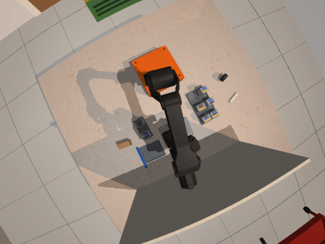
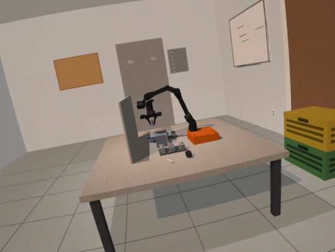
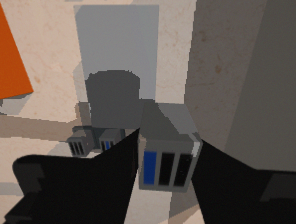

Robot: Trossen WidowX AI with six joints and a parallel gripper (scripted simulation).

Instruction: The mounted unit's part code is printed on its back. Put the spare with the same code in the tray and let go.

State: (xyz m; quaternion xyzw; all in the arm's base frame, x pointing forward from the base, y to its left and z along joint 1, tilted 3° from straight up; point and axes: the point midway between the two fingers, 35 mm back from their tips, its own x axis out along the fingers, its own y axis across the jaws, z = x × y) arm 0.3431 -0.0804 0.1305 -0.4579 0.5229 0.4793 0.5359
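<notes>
The spare (image 2: 152, 123) (image 3: 164, 165), a grey block with one blue and two black stripes, is up in the air over the desk (image 1: 99, 57) (image 2: 223, 155) (image 3: 55, 35), clamped between the fingers of the end effector (image 1: 181, 140) (image 2: 152, 121) (image 3: 162, 133), not in the tray. From left to right in the top view, a tan block (image 1: 124, 144) lies in from the left edge. Just beside it stands a small dark holder (image 1: 142, 128) with two striped units, and nearer the bottom edge lies the flat, dark tray (image 1: 153, 152) with a blue bar along its left side. A grey box (image 1: 164, 130) (image 2: 161, 139) (image 3: 117, 40) is partly under the arm. The orange base (image 1: 159, 60) (image 2: 203, 136) (image 3: 12, 60) sits toward the top edge; a dark panel (image 1: 195, 187) (image 2: 128, 130) (image 3: 265, 100) rises along the bottom edge. Toward the right edge are a rack (image 1: 191, 95) (image 2: 174, 151) with five striped spares, a black knob (image 1: 223, 77) (image 2: 188, 153) and a white stick (image 1: 233, 97) (image 2: 169, 161).
</notes>
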